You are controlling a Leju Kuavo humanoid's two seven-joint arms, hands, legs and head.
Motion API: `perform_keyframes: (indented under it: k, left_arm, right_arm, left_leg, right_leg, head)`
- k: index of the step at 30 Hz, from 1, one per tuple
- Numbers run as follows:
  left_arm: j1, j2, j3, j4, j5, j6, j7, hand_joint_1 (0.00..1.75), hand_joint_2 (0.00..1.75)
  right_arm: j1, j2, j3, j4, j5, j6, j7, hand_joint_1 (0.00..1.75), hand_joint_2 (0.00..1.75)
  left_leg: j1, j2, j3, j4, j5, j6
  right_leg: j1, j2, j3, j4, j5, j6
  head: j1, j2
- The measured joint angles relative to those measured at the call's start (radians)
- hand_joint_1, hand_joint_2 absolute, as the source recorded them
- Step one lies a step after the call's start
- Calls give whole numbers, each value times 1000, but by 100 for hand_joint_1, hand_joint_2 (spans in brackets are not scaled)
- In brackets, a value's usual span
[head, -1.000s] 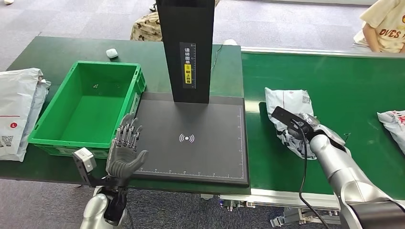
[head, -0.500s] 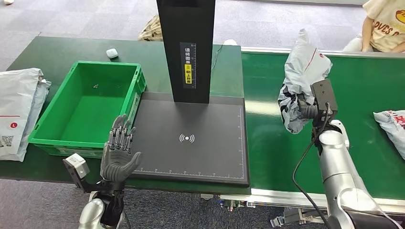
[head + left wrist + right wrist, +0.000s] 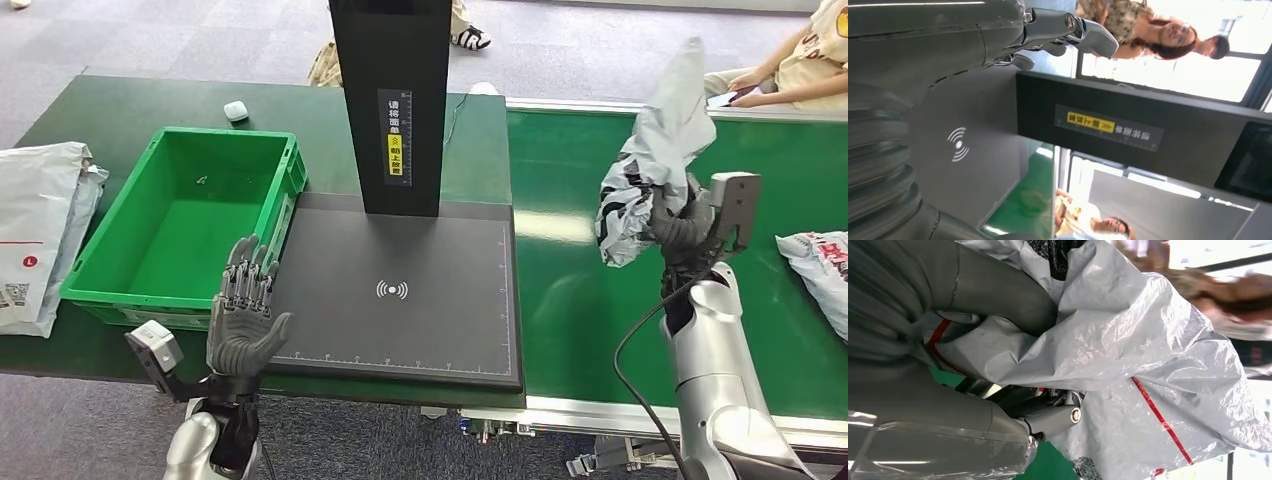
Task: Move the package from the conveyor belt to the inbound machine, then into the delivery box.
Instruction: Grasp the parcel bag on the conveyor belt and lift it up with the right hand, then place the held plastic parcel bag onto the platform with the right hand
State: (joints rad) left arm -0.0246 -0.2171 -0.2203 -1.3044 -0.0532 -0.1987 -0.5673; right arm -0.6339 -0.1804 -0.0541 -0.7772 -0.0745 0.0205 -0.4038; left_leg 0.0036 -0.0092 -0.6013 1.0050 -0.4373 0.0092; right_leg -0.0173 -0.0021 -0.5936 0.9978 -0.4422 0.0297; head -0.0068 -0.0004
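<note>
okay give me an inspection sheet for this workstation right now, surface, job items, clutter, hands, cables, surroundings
Surface: green table joined to a green conveyor belt.
Job's things: grey package held up above the belt; black inbound machine with an upright column; green delivery box with no package in it.
Clutter: white mailers beside the box; another package on the belt; small white object on the table.
Hands: right hand grips the grey package; left hand holds nothing, fingers spread, at the machine's near corner.
Cables: black cable along the right arm.
Surroundings: grey floor; person seated beyond the belt.
</note>
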Motion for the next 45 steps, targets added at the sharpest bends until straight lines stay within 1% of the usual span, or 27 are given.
perform_keyframes:
  k: [1,3,6,8,11,12,13,15,19,21,22,24,25,26,28,30,33,36,38,39,40,43,45]
  left_arm:
    - [-3,0,-1,3,2,9,-9,0,175]
    - [-9,0,-3,9,10,19,-25,0,175]
    - [-27,0,-6,24,28,20,-40,0,175]
    - [-50,0,-10,42,43,16,-48,0,175]
    - [-101,0,-22,85,71,5,-56,0,175]
    - [-118,0,-27,100,79,2,-58,0,175]
    - [-134,0,-33,113,84,0,-58,0,175]
    - [-155,-1,-43,131,91,-1,-59,0,175]
    - [-163,0,-56,145,96,-2,-57,0,175]
    - [-163,0,-60,145,100,-2,-56,0,175]
    - [-163,0,-62,146,103,-2,-55,0,175]
    - [-163,1,-67,147,106,0,-55,0,175]
    - [-163,2,-69,147,107,2,-55,0,175]
    - [-163,3,-72,147,109,5,-56,0,175]
    - [-162,6,-74,148,111,11,-58,0,175]
    - [-160,9,-74,148,112,14,-59,0,175]
    - [-157,14,-74,148,113,14,-60,0,175]
    - [-156,17,-74,148,113,14,-60,0,175]
    - [-156,19,-74,148,113,16,-60,0,175]
    - [-155,20,-74,148,113,17,-60,0,175]
    - [-153,21,-74,147,112,19,-60,0,175]
    - [-135,24,-68,135,101,26,-57,0,175]
    - [-119,26,-59,117,88,32,-47,0,175]
  right_arm:
    - [20,6,-16,-29,-51,-10,-28,175,175]
    - [68,17,-40,-103,-101,-58,-96,175,175]
    - [153,31,-55,-262,-84,-135,-184,175,175]
    - [212,36,-46,-382,27,-221,-233,175,175]
    - [293,28,29,-569,362,-451,-285,175,175]
    - [311,23,66,-622,469,-514,-291,175,175]
    - [327,19,102,-663,550,-556,-292,175,175]
    - [353,15,166,-721,642,-600,-291,175,175]
    - [378,0,241,-771,698,-638,-284,175,175]
    - [381,-13,272,-776,750,-640,-265,175,175]
    - [379,-22,289,-773,809,-644,-247,175,175]
    - [366,-45,331,-753,972,-653,-203,175,175]
    - [353,-59,359,-731,1046,-643,-182,175,175]
    - [335,-70,389,-704,1089,-616,-165,175,175]
    - [291,-92,459,-638,1111,-537,-141,175,175]
    - [253,-111,520,-580,1109,-491,-129,175,175]
    - [217,-129,576,-526,1105,-486,-124,175,175]
    - [196,-140,607,-492,1105,-486,-123,175,175]
    - [184,-147,623,-477,1103,-463,-117,175,175]
    - [176,-152,635,-471,1098,-426,-108,175,175]
    - [164,-160,650,-463,1088,-370,-94,175,175]
    - [101,-194,730,-425,1033,-141,-47,175,175]
    - [62,-208,785,-397,991,-20,-20,175,175]
  left_leg:
    - [0,0,0,0,0,0]
    - [0,0,0,0,0,0]
    - [0,0,0,0,-1,0]
    - [0,0,0,0,-1,0]
    - [0,1,0,0,-1,-1]
    - [0,2,1,0,-1,-1]
    - [1,4,1,-1,-2,-1]
    - [1,5,2,-1,-1,-1]
    - [1,4,2,0,-1,-1]
    - [0,4,2,0,-1,-1]
    - [0,4,2,0,-1,-1]
    - [0,4,1,0,-1,-1]
    - [0,4,1,0,-1,-1]
    - [0,4,1,0,-1,-1]
    - [0,4,1,0,-1,-1]
    - [0,3,1,0,0,-1]
    - [0,2,1,0,0,-1]
    - [0,2,0,0,0,-1]
    - [0,2,0,0,-1,0]
    - [0,2,0,0,-1,0]
    - [0,2,0,0,-1,0]
    - [0,2,0,0,-1,0]
    - [0,2,0,0,-1,0]
  right_leg:
    - [0,0,0,0,0,0]
    - [0,0,0,0,0,0]
    - [0,0,0,0,0,0]
    - [0,0,-1,0,-1,0]
    - [0,1,-1,0,0,-1]
    - [1,3,-1,0,0,-1]
    - [1,4,0,0,0,-1]
    - [1,5,0,0,0,-1]
    - [1,5,0,0,0,-1]
    - [0,5,0,0,0,-1]
    - [0,5,0,0,0,-1]
    - [0,5,0,0,0,-1]
    - [0,5,0,0,0,-1]
    - [0,5,0,0,0,-1]
    - [0,4,0,0,1,-1]
    - [0,3,0,0,1,-1]
    - [0,1,0,0,0,-1]
    - [0,2,0,0,0,-1]
    - [0,2,0,0,0,-1]
    - [0,2,0,0,0,-1]
    - [0,2,0,0,0,0]
    - [0,2,0,0,0,0]
    - [0,2,0,0,0,0]
  head:
    - [0,0]
    - [0,0]
    - [0,0]
    - [0,0]
    - [0,0]
    - [0,0]
    - [0,0]
    - [0,0]
    - [0,0]
    - [0,0]
    - [0,0]
    - [0,0]
    - [0,0]
    - [0,0]
    - [0,0]
    - [0,0]
    - [0,0]
    - [0,0]
    - [0,0]
    - [0,0]
    - [0,0]
    - [0,0]
    - [0,0]
